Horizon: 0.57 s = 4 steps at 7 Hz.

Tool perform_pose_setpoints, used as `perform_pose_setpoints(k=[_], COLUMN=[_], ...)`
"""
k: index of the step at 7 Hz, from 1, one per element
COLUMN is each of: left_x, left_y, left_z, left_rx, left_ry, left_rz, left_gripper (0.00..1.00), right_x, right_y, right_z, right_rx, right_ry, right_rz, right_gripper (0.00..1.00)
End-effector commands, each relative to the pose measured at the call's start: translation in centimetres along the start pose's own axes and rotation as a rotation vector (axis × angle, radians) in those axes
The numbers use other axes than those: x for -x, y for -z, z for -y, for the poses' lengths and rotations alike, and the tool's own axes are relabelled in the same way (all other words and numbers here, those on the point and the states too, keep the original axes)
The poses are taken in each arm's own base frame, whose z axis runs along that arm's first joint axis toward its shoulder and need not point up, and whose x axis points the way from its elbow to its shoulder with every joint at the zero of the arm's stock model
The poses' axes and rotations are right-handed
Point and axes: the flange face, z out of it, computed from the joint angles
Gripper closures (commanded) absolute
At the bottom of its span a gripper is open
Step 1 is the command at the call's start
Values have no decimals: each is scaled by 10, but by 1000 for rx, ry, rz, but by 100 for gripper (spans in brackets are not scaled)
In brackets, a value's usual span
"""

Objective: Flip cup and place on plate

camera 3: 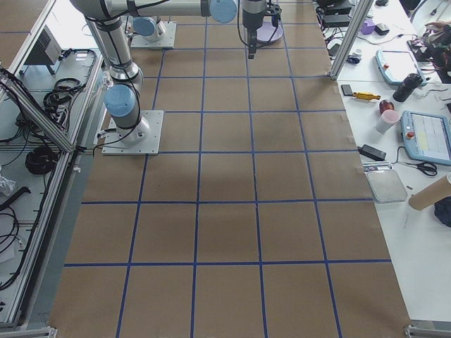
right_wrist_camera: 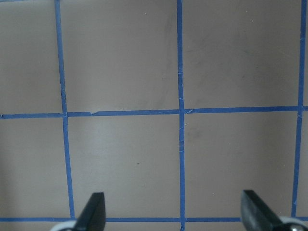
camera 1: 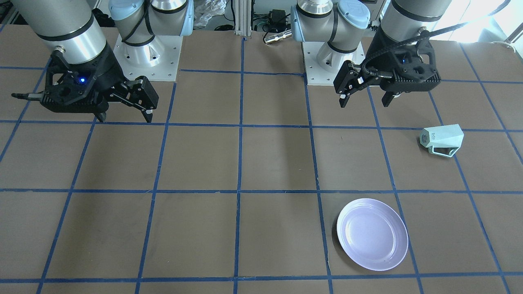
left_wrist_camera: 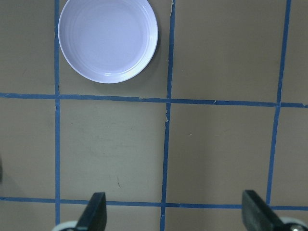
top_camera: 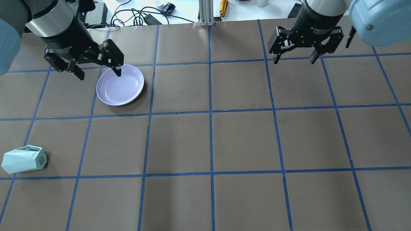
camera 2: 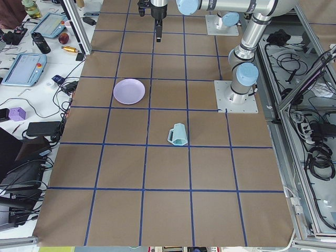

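Gridded tbl (top_camera: 240,138): cup (top_camera: 22,159) on side, plate (top_camera: 122,88) well apart.

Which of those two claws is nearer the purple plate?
The left gripper, hanging open high above the table; the right gripper hangs far off to the other side.

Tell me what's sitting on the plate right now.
Nothing: the plate shows a bare lavender surface in the left wrist view. The cup lies on its side on the table, well apart. What is under the plate cannot be seen.
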Motion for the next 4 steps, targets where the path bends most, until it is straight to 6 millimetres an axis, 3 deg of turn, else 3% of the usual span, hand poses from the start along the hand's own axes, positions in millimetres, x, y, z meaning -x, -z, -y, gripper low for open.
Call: perform_pose_setpoints(k=[1,4], left_x=[0,2], left_y=[-3,4], left_z=[-2,-4], left_rx=[4,-9], left_ry=[-1,-1], left_rz=[3,3], left_gripper=[0,0], right_x=[0,0], right_y=[0,0], right_z=[0,0], right_rx=[0,0], right_ry=[-1,1], right_rz=[1,0], right_gripper=[0,0])
